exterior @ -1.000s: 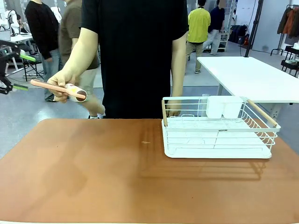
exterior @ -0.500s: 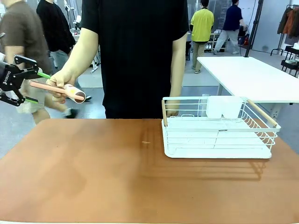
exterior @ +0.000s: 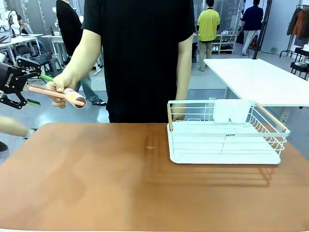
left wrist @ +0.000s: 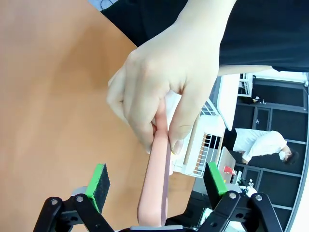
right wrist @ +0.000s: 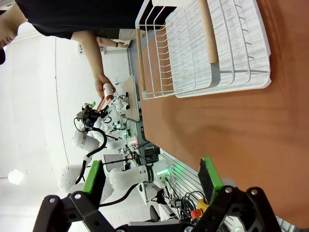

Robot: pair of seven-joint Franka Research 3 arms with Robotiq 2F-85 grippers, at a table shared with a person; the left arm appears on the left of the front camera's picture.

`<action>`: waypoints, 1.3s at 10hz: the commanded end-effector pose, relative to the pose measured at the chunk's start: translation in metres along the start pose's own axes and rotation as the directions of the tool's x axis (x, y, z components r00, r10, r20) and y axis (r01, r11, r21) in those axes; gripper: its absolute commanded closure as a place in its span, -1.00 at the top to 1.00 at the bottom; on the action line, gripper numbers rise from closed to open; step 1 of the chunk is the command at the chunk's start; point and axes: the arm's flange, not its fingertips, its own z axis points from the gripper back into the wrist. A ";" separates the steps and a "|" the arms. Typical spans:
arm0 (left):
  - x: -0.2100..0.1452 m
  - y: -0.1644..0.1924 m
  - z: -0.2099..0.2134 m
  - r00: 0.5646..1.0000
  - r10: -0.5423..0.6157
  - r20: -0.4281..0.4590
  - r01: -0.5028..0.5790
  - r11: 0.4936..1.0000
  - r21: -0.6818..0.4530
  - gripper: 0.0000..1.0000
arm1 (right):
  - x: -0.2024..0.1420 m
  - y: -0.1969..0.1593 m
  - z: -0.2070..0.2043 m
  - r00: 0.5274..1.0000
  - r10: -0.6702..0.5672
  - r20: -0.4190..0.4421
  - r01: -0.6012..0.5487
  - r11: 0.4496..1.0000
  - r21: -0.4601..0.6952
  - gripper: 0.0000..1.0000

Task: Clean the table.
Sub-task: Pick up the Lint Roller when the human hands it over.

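Under a white wire rack [exterior: 224, 145], terracotta counter [exterior: 96, 183]; white table [exterior: 260, 79] behind. Inside the rack, far side, a white holder [exterior: 231, 110]. Far left of the rack, left hand [exterior: 39, 90] wide open astride a pink roller [exterior: 58, 93] gripped by a person's hand [exterior: 63, 86]. Right hand [right wrist: 152, 176] open, empty, near the rack.

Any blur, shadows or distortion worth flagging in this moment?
Front view: sharp, with a soft shadow before the dish rack on the table and a motion-blurred passer-by at the left edge. Left wrist view: the person's hand looms large, slightly soft. Right wrist view: rolled sideways but sharp, the rack at its top.
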 end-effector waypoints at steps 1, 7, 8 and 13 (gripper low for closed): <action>0.005 0.004 -0.007 1.000 -0.006 0.027 0.007 0.999 -0.038 1.00 | -0.004 0.002 -0.001 1.000 0.002 -0.001 -0.002 1.000 0.006 1.00; 0.010 0.004 -0.005 0.999 -0.001 0.052 0.005 0.997 -0.074 -0.16 | -0.004 0.002 -0.001 1.000 0.002 -0.001 -0.002 1.000 0.006 1.00; 0.010 0.003 -0.004 0.998 -0.001 0.055 0.005 0.997 -0.078 0.13 | -0.004 0.002 -0.001 1.000 0.002 -0.001 -0.002 1.000 0.006 1.00; 0.009 0.003 -0.003 0.999 -0.004 0.043 0.008 0.996 -0.084 -1.00 | -0.004 0.002 -0.001 1.000 0.002 -0.001 -0.002 1.000 0.006 1.00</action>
